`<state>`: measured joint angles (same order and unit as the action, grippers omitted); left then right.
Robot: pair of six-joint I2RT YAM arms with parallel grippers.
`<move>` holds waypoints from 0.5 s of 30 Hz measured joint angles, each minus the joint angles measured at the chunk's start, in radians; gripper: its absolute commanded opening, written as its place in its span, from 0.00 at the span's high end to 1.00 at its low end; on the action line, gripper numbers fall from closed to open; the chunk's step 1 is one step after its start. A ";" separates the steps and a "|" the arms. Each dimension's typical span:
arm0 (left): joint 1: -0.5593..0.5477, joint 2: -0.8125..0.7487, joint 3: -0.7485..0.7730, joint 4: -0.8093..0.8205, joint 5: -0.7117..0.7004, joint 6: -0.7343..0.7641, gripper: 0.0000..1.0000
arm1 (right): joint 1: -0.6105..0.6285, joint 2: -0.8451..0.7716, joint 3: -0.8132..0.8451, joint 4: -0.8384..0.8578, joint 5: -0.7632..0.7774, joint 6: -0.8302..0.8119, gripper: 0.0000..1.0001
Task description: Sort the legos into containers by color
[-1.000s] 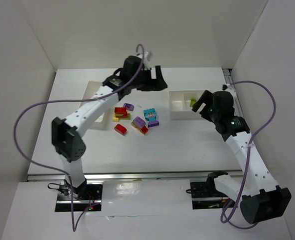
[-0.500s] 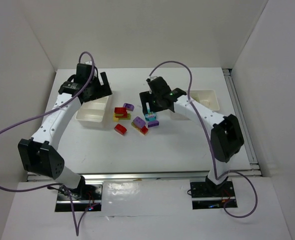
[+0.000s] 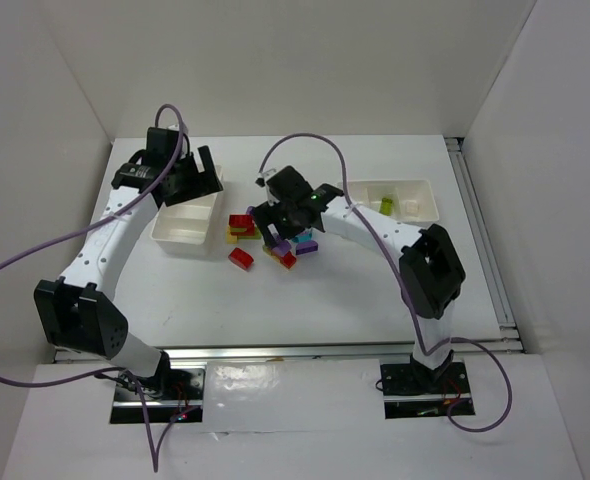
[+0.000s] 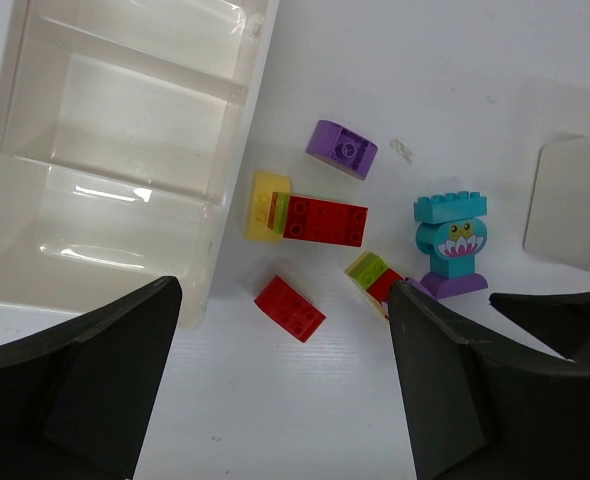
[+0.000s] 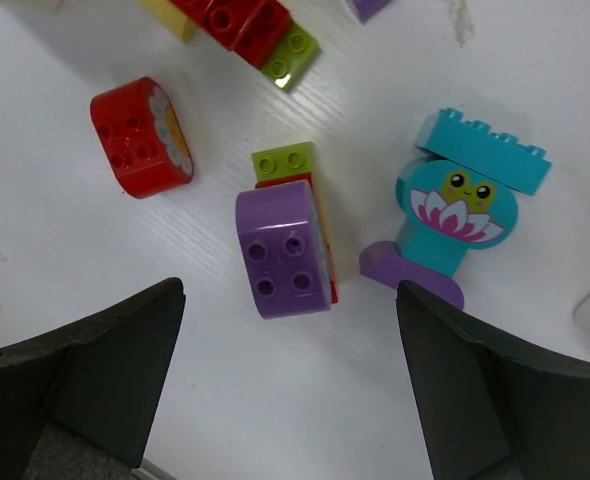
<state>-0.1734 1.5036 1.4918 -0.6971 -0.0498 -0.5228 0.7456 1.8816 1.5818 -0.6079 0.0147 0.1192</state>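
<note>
The legos lie in a loose pile mid-table: a red-and-yellow stack (image 4: 310, 220), a purple brick (image 4: 342, 148), a cyan figure on a purple base (image 5: 463, 200), a purple brick atop a lime-red stack (image 5: 280, 250), and a round red brick (image 5: 140, 137). My right gripper (image 3: 280, 232) hovers open over the pile, the purple-topped stack just ahead of its jaws (image 5: 290, 395). My left gripper (image 3: 200, 185) is open and empty above the left tray (image 3: 180, 238), whose compartments look empty (image 4: 125, 120). The right tray (image 3: 420, 210) holds a lime brick (image 3: 387, 204).
White walls close in the table on the left, back and right. A corner of the right tray (image 4: 570, 200) shows in the left wrist view. The right arm's purple cable (image 3: 305, 140) arcs above the pile.
My right arm swung from the right tray to the pile, then a little further left. My left arm swung from the table's middle back over the left tray and has stayed there.
</note>
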 measured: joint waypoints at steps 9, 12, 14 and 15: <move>0.009 0.000 0.000 -0.004 0.010 0.005 0.05 | 0.019 0.080 0.002 0.000 -0.003 -0.042 0.28; 0.009 0.000 0.000 -0.006 0.011 0.009 0.05 | 0.019 0.095 0.002 0.000 -0.005 -0.049 0.32; 0.009 0.000 -0.001 -0.006 0.011 0.019 0.05 | 0.019 0.098 0.002 0.000 -0.005 -0.054 0.35; 0.009 0.000 -0.003 -0.006 0.011 0.021 0.05 | 0.019 0.098 0.002 0.000 -0.005 -0.055 0.38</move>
<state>-0.1642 1.5036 1.4891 -0.7029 -0.0387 -0.5018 0.7647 1.9800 1.5841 -0.6075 0.0101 0.0643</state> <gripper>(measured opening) 0.950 0.659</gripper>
